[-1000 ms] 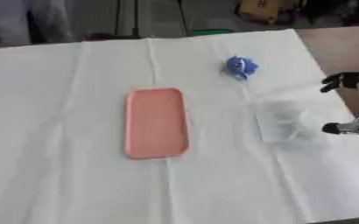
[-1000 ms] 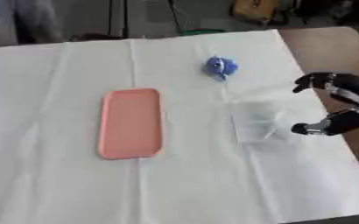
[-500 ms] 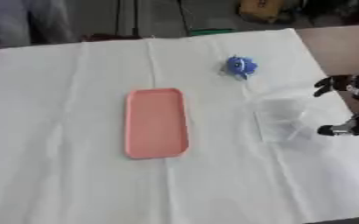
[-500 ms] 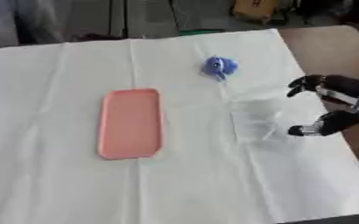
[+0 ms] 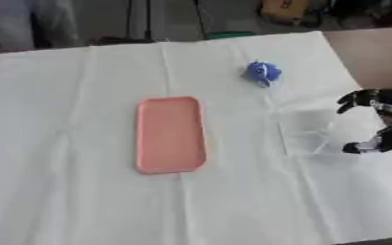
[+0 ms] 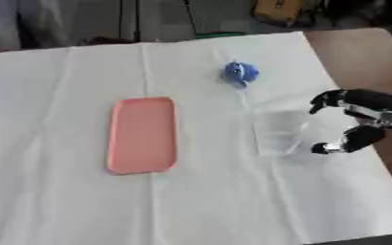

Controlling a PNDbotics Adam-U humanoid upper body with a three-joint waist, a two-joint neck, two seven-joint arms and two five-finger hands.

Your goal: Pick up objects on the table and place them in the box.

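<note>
A pink oblong tray [image 5: 171, 134] lies flat near the middle of the white cloth. A small blue object [image 6: 240, 72] sits further back to the right. A clear plastic container [image 6: 278, 132] rests on the cloth at the right. My right hand [image 6: 363, 117] comes in from the right edge, fingers and thumb spread wide just right of the container, apart from it and holding nothing. The left hand shows in neither view.
The white cloth [image 5: 82, 191] covers most of the table. Bare brown tabletop [image 5: 375, 52] shows at the right, beyond the cloth's edge. Dark items and stands line the far edge.
My right hand has moved lower, closer to the table top. The tray and the blue object have not moved.
</note>
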